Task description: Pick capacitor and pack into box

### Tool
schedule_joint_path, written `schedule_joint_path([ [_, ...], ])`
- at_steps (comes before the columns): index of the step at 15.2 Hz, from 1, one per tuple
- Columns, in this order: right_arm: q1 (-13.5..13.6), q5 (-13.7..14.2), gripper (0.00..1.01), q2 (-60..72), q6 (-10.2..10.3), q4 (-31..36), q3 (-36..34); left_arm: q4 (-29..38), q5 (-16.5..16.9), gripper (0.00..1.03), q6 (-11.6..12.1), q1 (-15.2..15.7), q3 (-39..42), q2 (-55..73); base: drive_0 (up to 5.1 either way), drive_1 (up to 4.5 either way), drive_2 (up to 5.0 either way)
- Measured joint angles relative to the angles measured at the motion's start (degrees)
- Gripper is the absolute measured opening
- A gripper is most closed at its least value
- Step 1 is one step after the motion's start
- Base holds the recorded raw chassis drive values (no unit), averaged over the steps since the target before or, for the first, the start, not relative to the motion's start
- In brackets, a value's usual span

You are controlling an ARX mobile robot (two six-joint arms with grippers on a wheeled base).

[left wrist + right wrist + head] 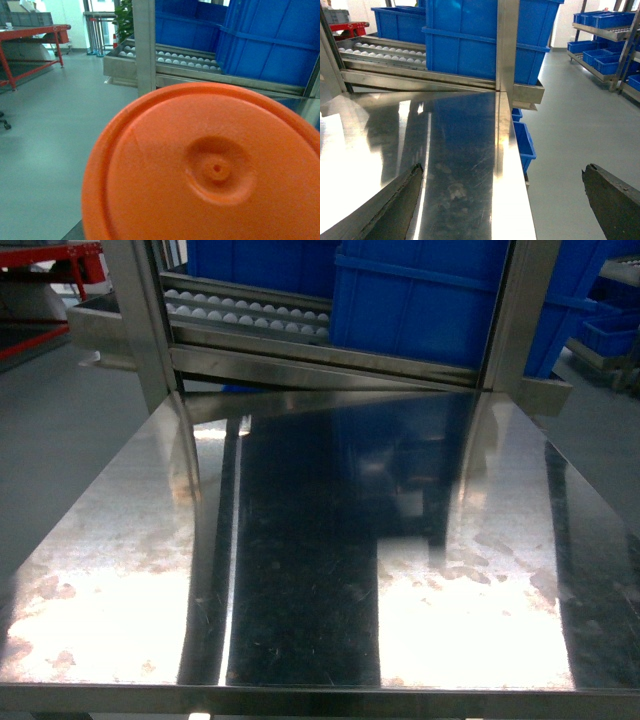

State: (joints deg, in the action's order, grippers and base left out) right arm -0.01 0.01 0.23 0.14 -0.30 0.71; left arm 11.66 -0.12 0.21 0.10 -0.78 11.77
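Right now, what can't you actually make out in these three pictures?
- Left gripper: left wrist view, hidden behind the orange capacitor filling the frame; its hold on it can't be seen.
- Capacitor's sides: same view, only its round end shows, its lower part cut off by the frame edge.
- The packing tub: in no view.
- Steel table: head view, glare washes out its front.
- Right gripper: fingers cropped at the bottom edge.

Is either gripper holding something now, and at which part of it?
The right gripper is open and holds nothing. The orange capacitor fills the left wrist view end-on, and though no fingers show, the left gripper most likely holds it.
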Motion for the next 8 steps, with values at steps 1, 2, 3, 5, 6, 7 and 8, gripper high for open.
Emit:
schedule_joint_path([
  [1,0.0,0.0,0.98,0.0,0.0,0.0,0.0,-0.9,0.0,0.44,0.0,0.0,0.0,-0.9,0.0,0.0,0.0],
  [2,0.0,0.0,0.98,0.0,0.0,0.0,0.0,-1.6,0.0,0.44,0.0,0.0,0.0,-1.7,0.0,0.0,0.0],
  [3,0.0,0.0,0.98,0.0,0.0,0.0,0.0,-6.8,0.0,0.44,0.0,0.0,-0.1,-5.3,0.0,0.0,0.0],
  [5,0.0,0.0,0.98,0.0,0.0,0.0,0.0,-10.8,0.1,0.44,0.0,0.0,-0.2,-11.3,0.0,0.0,0.0],
  [6,0.0,0.0,0.98,0.0,0.0,0.0,0.0,-12.3,0.2,0.44,0.0,0.0,0.0,-11.3,0.0,0.0,0.0],
  [7,0.0,0.0,0.98,0.0,0.0,0.0,0.0,-11.7,0.1,0.44,0.0,0.0,0.0,-11.3,0.0,0.0,0.0],
  [8,0.0,0.0,0.98,0.0,0.0,0.0,0.0,-12.0,0.1,0.44,0.0,0.0,0.0,-11.3,0.0,0.0,0.0],
])
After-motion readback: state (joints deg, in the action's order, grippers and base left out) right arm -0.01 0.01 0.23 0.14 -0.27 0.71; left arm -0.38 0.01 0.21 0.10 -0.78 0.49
